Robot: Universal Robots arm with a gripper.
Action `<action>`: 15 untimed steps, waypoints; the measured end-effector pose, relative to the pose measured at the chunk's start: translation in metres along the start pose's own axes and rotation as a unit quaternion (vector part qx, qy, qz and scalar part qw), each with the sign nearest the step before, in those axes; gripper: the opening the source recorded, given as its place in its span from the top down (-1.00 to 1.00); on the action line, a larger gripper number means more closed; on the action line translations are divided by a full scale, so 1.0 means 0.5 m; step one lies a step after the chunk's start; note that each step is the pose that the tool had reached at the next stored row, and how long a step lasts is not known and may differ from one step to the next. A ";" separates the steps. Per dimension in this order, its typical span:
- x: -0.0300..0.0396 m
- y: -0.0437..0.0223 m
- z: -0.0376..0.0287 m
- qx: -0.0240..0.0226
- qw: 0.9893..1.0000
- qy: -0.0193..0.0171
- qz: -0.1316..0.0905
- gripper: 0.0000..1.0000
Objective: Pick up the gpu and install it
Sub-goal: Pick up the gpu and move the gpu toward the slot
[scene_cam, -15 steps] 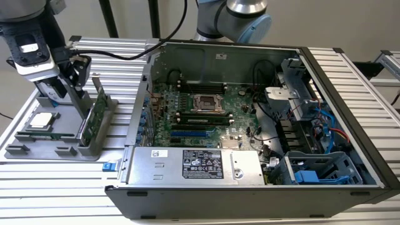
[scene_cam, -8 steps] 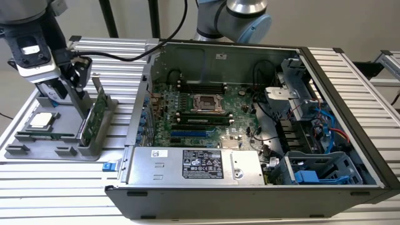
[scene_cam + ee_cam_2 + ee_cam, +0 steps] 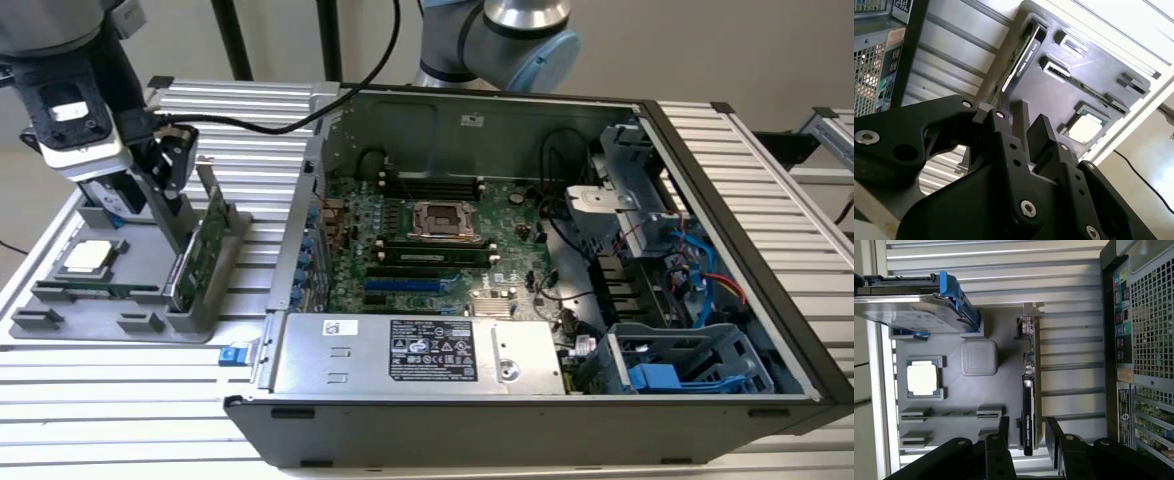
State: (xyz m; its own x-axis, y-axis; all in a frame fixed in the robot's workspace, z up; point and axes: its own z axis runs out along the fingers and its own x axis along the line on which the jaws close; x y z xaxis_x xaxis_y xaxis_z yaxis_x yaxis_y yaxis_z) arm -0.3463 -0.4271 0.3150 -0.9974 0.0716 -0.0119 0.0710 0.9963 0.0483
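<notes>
Grey tray holds a chip and the gpu, edge-up, lengthwise away from the gripper, whose open, empty fingers straddle it.

— How many cards?
— One graphics card, nearest the two fingers.
— What else?
— One processor chip, one hard drive, one grey tray, one computer case.
</notes>
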 end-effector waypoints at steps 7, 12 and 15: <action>0.000 -0.001 0.007 0.000 1.000 0.000 0.000 -1.00; -0.001 -0.002 0.011 0.000 1.000 0.000 0.000 -1.00; -0.001 -0.002 0.014 0.000 1.000 0.000 0.000 -1.00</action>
State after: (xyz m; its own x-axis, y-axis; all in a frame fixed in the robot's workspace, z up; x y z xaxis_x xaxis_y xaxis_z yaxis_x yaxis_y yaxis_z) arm -0.3459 -0.4277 0.3079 -0.9974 0.0716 -0.0119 0.0709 0.9963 0.0482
